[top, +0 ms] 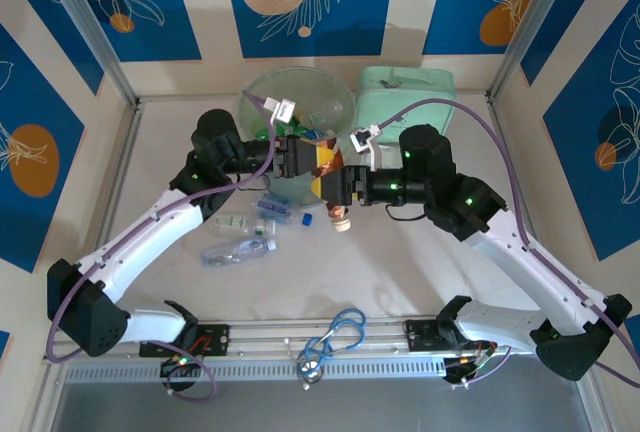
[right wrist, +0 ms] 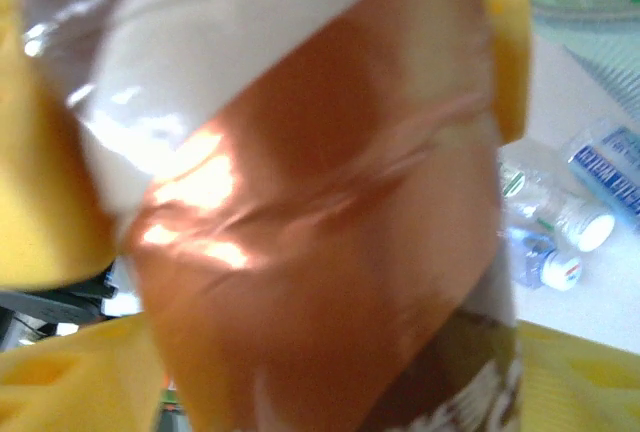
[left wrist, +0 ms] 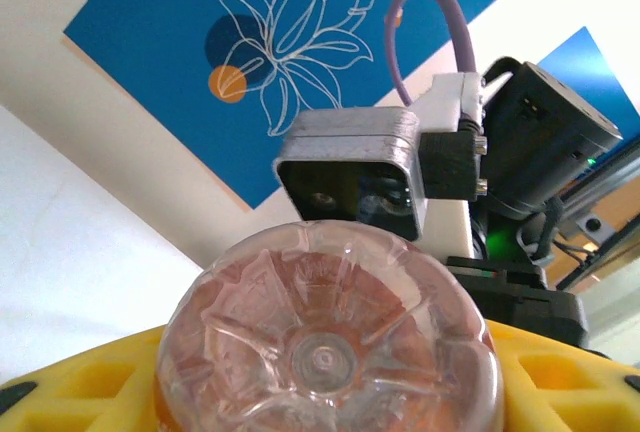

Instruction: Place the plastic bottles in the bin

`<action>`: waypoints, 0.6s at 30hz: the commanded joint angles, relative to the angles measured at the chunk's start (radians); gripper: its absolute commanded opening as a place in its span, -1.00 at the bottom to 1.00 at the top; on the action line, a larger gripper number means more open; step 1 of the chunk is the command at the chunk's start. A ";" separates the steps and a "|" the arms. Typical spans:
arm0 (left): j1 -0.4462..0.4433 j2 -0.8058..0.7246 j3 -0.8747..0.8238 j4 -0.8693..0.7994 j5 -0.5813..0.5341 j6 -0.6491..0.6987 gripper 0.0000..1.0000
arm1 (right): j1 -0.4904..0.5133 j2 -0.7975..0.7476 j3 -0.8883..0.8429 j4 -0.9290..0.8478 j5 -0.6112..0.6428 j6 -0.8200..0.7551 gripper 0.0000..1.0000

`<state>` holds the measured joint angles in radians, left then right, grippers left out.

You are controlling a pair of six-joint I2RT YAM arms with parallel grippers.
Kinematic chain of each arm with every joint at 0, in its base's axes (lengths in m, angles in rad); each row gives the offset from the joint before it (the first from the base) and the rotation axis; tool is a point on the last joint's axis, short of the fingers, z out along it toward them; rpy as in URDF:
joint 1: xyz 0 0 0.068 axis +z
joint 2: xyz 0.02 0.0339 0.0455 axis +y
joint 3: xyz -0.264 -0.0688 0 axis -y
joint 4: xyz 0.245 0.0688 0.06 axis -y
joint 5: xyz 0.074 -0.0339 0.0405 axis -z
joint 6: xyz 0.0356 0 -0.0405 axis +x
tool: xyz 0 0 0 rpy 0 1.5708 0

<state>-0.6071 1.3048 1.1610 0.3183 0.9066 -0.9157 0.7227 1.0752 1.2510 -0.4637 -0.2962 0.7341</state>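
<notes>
**Two arms share one bottle beside the bin**

On the table (top: 400, 272), the bin (top: 300, 73) stands at upper centre, just behind both arms. The left gripper (top: 312, 162) has its jaws pinching the brown-orange bottle (top: 328, 166), probably to lift it over the rim. The right gripper (top: 338, 190) flanks the same bottle, and I cannot tell whether its jaws grip. Clear bottles (top: 240, 249) lie loose at centre left, yet to be binned.

Blue wall panels (top: 300, 2) with white leaf drawings are enclosing the pale table (top: 400, 272); aluminium posts (top: 90, 27) are standing at corners.
</notes>
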 commanded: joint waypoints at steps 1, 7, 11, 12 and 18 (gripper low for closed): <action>0.008 0.013 0.048 0.023 -0.082 -0.004 0.14 | -0.001 -0.044 0.035 -0.066 0.096 -0.019 0.95; 0.113 0.024 0.175 -0.227 -0.316 0.052 0.17 | -0.055 -0.146 0.066 -0.286 0.400 -0.029 0.98; 0.209 0.039 0.261 -0.405 -0.536 0.032 0.16 | -0.103 -0.222 0.026 -0.332 0.427 -0.010 0.98; 0.227 0.051 0.287 -0.440 -0.573 0.031 0.16 | -0.110 -0.237 0.012 -0.331 0.422 -0.004 0.98; 0.245 0.169 0.452 -0.614 -0.663 0.092 0.09 | -0.118 -0.260 -0.027 -0.334 0.408 0.023 0.98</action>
<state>-0.3603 1.4265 1.5501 -0.1406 0.3420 -0.8658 0.6090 0.8082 1.2461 -0.7666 0.0925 0.7383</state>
